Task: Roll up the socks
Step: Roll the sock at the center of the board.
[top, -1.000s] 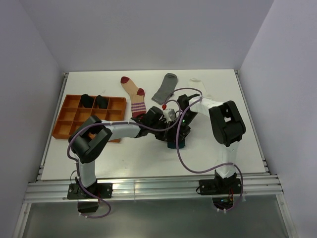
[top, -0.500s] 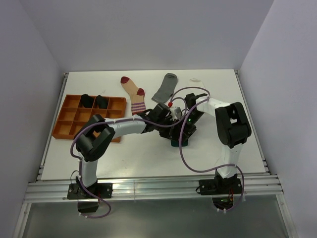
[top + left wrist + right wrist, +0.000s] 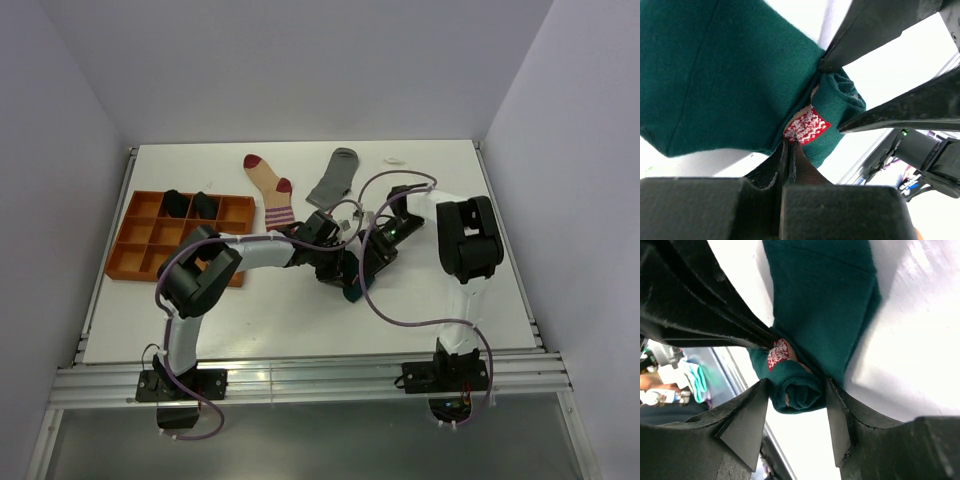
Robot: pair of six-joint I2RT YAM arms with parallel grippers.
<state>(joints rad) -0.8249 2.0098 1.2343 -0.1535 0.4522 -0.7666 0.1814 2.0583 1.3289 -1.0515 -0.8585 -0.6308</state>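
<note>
My left fingers are clenched tight. They nip the teal sock just below its red-and-white knitted patch. My right fingers are about half open and grasp the rolled end of the same sock, one black tapered finger touching each side of the roll.

The right wrist view looks into the end of the roll, a snug spiral of soft knit, with the flat part of the sock running away above it. The left wrist view shows the broad unrolled part instead, a smooth fine knit crossed by a seam line. There the right fingers appear as two dark bars coming in from the upper right.

From the top camera both wrists nearly hide the sock. Only a teal sliver shows at the middle of the white bench.

Only that view shows the rest:
- a beige sock with red stripes, toe and heel, lying flat
- a grey sock beside it
- a scrap of white sock near the far edge
- at the left, an orange compartment tray holding two black socks, each a dark bundle in its own compartment of the far row
</note>
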